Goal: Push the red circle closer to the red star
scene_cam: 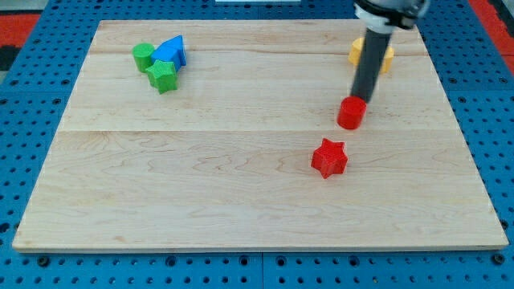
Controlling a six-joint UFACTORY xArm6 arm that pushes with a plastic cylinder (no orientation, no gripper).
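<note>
My tip is sitting at the lower end of the dark rod, which carries no fingers that could open or close, and it is touching the top back edge of the red circle from the side toward the view's top. The rod is leaning slightly, rising toward the view's top right and crossing in front of a yellow block whose shape I cannot tell. The red circle is standing upright as a short cylinder with its round face up, so it is showing no long axis and no pointing direction. The red star is lying flat near it, toward the view's bottom and slightly left, apart from it with bare bench between them. Well apart, at the view's top left, a green circle, a blue triangle and a green star are huddling together, touching.
</note>
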